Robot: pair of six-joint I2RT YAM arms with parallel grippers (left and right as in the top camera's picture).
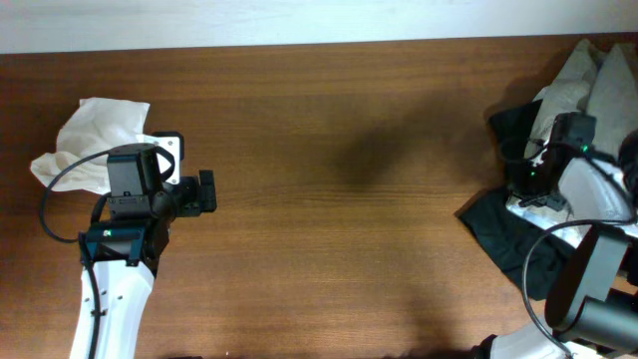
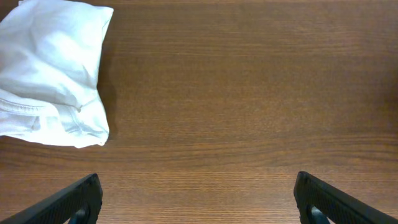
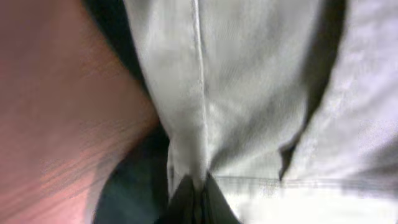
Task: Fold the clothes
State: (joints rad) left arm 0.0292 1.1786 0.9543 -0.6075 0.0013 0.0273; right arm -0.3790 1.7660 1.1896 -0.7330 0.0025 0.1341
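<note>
left gripper (image 2: 198,202): spread wide over the brown table (image 2: 249,93), nothing between the dark fingers (image 2: 68,202); ahead and off to its left, well apart, a white garment (image 2: 53,74) bunched into a soft bundle. right gripper (image 3: 194,200): pinched tight on a fold of pale grey cloth (image 3: 249,93) (just below a stitched seam (image 3: 198,62)), with a dark garment (image 3: 127,186) just beside the fingertips and bare table further left. seen from overhead, planted in the heap (image 1: 583,80) of pale and dark clothes at the table's right edge.
</note>
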